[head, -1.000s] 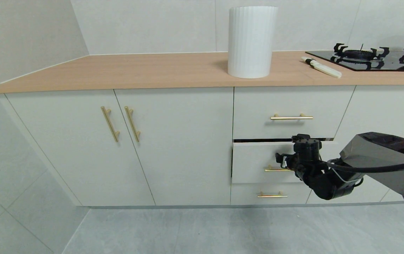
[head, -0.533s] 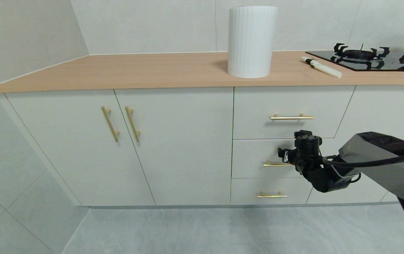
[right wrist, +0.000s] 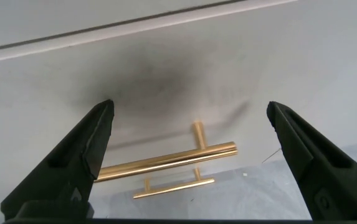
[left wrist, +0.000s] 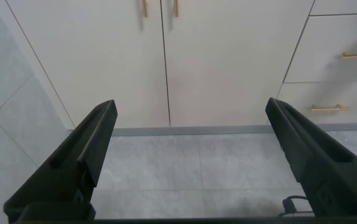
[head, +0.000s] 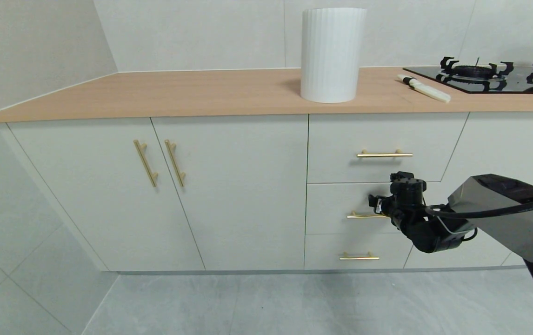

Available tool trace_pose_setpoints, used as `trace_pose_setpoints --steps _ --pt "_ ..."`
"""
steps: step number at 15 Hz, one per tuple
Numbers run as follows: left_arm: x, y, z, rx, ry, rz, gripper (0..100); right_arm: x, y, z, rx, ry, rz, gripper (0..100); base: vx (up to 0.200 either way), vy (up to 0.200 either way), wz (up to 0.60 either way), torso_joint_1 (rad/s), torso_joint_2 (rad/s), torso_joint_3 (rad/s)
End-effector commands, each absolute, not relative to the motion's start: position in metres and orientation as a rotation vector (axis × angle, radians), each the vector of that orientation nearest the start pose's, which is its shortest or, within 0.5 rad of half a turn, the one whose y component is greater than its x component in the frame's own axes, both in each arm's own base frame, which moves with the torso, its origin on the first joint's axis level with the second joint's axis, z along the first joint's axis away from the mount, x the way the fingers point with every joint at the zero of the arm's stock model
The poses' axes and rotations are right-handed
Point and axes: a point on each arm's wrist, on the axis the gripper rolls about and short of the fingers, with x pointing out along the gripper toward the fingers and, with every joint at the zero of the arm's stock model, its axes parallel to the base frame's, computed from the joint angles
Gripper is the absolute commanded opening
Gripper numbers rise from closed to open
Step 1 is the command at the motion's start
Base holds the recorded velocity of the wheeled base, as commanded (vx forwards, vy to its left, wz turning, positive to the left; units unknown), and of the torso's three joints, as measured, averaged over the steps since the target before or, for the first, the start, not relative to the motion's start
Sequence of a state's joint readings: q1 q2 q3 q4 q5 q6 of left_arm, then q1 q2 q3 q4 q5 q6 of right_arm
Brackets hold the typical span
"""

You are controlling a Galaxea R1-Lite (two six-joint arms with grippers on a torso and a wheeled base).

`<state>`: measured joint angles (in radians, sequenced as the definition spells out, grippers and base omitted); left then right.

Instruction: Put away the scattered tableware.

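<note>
A pale knife (head: 423, 88) with a dark band lies on the wooden counter (head: 201, 93), next to the hob. The middle drawer (head: 336, 207) of the right-hand stack is shut flush with the cabinet front. My right gripper (head: 378, 206) is right at that drawer's front, by the right end of its brass handle (head: 363, 215). In the right wrist view the gripper (right wrist: 189, 109) is open, and the handle (right wrist: 166, 162) shows between its fingers without being gripped. My left gripper (left wrist: 190, 106) hangs open over the floor, facing the cabinet doors (left wrist: 166, 50).
A tall white ribbed cylinder (head: 329, 55) stands on the counter above the drawers. A black gas hob (head: 485, 77) sits at the far right. Top drawer (head: 383, 146) and bottom drawer (head: 355, 255) are shut. A grey tiled floor (head: 266, 302) spreads before the cabinets.
The middle drawer stood slightly open a second ago and is now shut. My right gripper moved forward to the cabinet with it.
</note>
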<state>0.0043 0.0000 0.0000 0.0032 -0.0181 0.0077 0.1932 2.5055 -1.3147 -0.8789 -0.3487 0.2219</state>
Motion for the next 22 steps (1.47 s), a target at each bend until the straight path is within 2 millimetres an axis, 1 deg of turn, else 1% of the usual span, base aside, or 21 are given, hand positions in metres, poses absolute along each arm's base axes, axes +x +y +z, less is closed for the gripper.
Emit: trace_pose_setpoints --steps 1,2,3,6,7,8,9,10,11,12,13,14,16,18,19,21,22 --pt "-0.023 -0.001 0.075 0.008 0.003 -0.014 100 0.457 0.082 0.019 0.132 0.295 -0.184 100 0.000 0.000 0.00 0.000 0.00 0.000" --pt "-0.023 -0.001 0.075 0.008 0.003 -0.014 100 0.440 0.080 0.030 0.126 0.315 -0.183 100 0.000 0.000 0.00 0.000 0.00 0.000" --pt "-0.023 -0.001 0.075 0.008 0.003 -0.014 100 0.428 0.079 0.041 0.124 0.319 -0.181 100 0.000 0.000 0.00 0.000 0.00 0.000" --pt "-0.023 -0.001 0.075 0.008 0.003 -0.014 100 0.378 0.070 0.079 0.125 0.320 -0.173 100 0.000 0.000 0.00 0.000 0.00 0.000" --pt "-0.023 -0.001 0.075 0.008 0.003 -0.014 100 0.367 0.068 0.092 0.128 0.303 -0.171 100 0.000 0.000 0.00 0.000 0.00 0.000" --pt "-0.023 -0.001 0.075 0.008 0.003 -0.014 100 0.334 0.061 0.121 0.138 0.259 -0.166 100 0.000 0.000 0.00 0.000 0.00 0.000" --pt "-0.023 -0.001 0.075 0.008 0.003 -0.014 100 0.311 0.057 0.139 0.143 0.227 -0.159 100 0.000 0.000 0.00 0.000 0.00 0.000" --pt "-0.023 -0.001 0.075 0.008 0.003 -0.014 100 0.280 0.053 0.160 0.150 0.180 -0.146 100 0.000 0.000 0.00 0.000 0.00 0.000" --pt "-0.023 -0.001 0.075 0.008 0.003 -0.014 100 0.255 0.049 0.173 0.151 0.139 -0.138 100 0.000 0.000 0.00 0.000 0.00 0.000" --pt "-0.023 -0.001 0.075 0.008 0.003 -0.014 100 0.220 0.041 0.184 0.138 0.098 -0.136 100 0.000 0.000 0.00 0.000 0.00 0.000" --pt "-0.023 -0.001 0.075 0.008 0.003 -0.014 100 0.190 0.034 0.193 0.122 0.057 -0.139 100 0.000 0.000 0.00 0.000 0.00 0.000" --pt "-0.023 -0.001 0.075 0.008 0.003 -0.014 100 0.164 0.026 0.202 0.107 0.016 -0.162 100 0.000 0.000 0.00 0.000 0.00 0.000" --pt "-0.023 -0.001 0.075 0.008 0.003 -0.014 100 0.118 0.011 0.214 0.068 -0.025 -0.239 100 0.000 0.000 0.00 0.000 0.00 0.000" --pt "-0.023 -0.001 0.075 0.008 0.003 -0.014 100 0.059 0.000 0.220 0.003 -0.079 -0.257 100 0.000 0.000 0.00 0.000 0.00 0.000" --pt "-0.023 -0.001 0.075 0.006 0.003 -0.014 100 0.036 -0.004 0.218 -0.027 -0.088 -0.257 100 0.000 0.000 0.00 0.000 0.00 0.000" --pt "-0.023 -0.001 0.075 0.008 0.003 -0.014 100 -0.001 -0.009 0.212 -0.057 -0.100 -0.258 100 0.000 0.000 0.00 0.000 0.00 0.000" --pt "-0.023 -0.001 0.075 0.008 0.003 -0.014 100 -0.006 -0.010 0.211 -0.057 -0.101 -0.258 100 0.000 0.000 0.00 0.000 0.00 0.000"
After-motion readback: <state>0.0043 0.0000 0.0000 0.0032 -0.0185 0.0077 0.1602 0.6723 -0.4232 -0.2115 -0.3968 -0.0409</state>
